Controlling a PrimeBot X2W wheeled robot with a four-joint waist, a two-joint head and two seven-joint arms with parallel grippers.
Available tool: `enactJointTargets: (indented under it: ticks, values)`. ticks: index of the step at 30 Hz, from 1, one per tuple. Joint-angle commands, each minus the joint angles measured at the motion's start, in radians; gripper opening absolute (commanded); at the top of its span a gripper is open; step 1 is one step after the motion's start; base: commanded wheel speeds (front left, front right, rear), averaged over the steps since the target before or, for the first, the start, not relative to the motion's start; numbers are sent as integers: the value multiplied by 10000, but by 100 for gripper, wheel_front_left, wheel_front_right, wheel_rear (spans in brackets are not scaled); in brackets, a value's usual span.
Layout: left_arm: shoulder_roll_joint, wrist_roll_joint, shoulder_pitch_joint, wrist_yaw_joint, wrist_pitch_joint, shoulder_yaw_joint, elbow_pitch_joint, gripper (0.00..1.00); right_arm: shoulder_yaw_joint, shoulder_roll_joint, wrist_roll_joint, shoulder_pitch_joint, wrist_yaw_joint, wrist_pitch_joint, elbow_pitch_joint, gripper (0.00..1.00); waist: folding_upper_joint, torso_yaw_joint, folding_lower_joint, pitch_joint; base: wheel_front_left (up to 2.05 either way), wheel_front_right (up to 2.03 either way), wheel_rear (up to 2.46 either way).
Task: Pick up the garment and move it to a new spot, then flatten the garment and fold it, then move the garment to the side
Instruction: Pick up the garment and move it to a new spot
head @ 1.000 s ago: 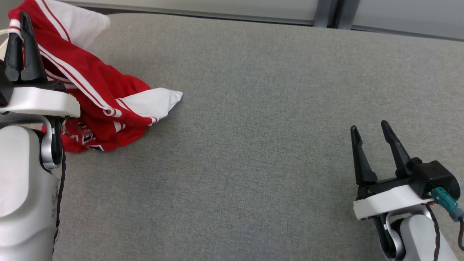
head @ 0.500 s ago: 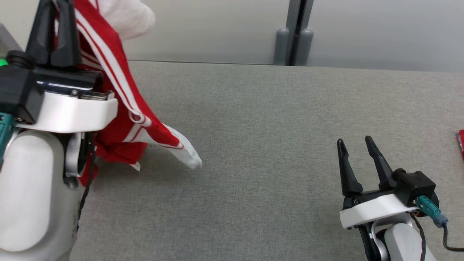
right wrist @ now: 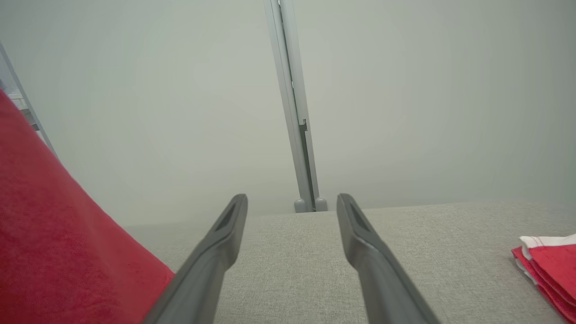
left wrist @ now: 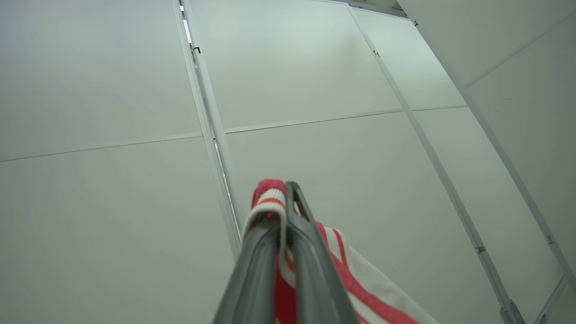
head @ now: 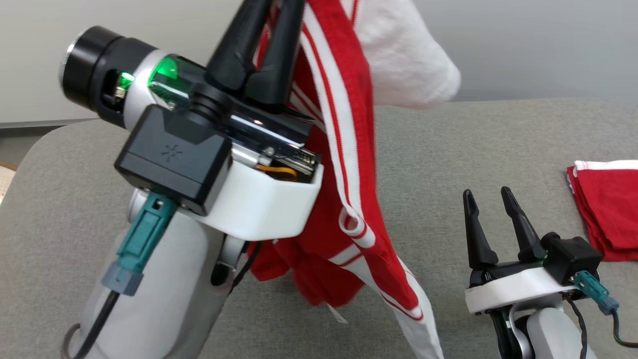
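Note:
The garment (head: 349, 149) is red with white stripes and white sleeves. It hangs off the grey padded table (head: 498, 134) from my left gripper (head: 271, 5), which is raised high at the upper middle of the head view and shut on the fabric. In the left wrist view the fingers (left wrist: 310, 243) pinch a red and white striped edge of the garment (left wrist: 270, 191) against a pale wall. Its lower end trails down to the table in front of me. My right gripper (head: 487, 192) stands open and empty low at the right, beside the hanging cloth (right wrist: 45, 247).
A second red and white garment (head: 605, 209) lies folded at the table's right edge, also in the right wrist view as a folded stack (right wrist: 549, 261). The table's rounded left corner (head: 30, 164) is near my left arm. A pale panelled wall stands behind.
My left gripper has lifted the garment off the table and carried it up and to the right. The head camera has shifted too, bringing the folded garment into sight. The right gripper stays open.

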Motion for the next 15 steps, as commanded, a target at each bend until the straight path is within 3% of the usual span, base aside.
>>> enactJointTargets:
  ticks: [1, 5, 8, 15]
  values:
    - [-45, -132, -200, 130, 38, -106, -48, 0, 13, -15, 113, 78, -4, -52, -37, 100, 0, -238, 0, -6, 0, 0, 0]
    - [-172, -501, -307, 485, 13, -355, 265, 0, -46, -13, 122, 38, -4, -51, -83, 100, 0, -596, 0, 252, 0, 0, 0]
    - [-123, -815, -215, 729, -54, 79, 1228, 0, -144, -13, 112, -142, -4, -51, -165, 100, 0, -884, 0, 543, 0, 0, 0]
    - [1044, -1145, -451, 889, -691, 1589, 5332, 0, -53, -8, 126, -586, -4, -34, -260, 100, 0, -1604, 0, 1432, 0, 0, 0]
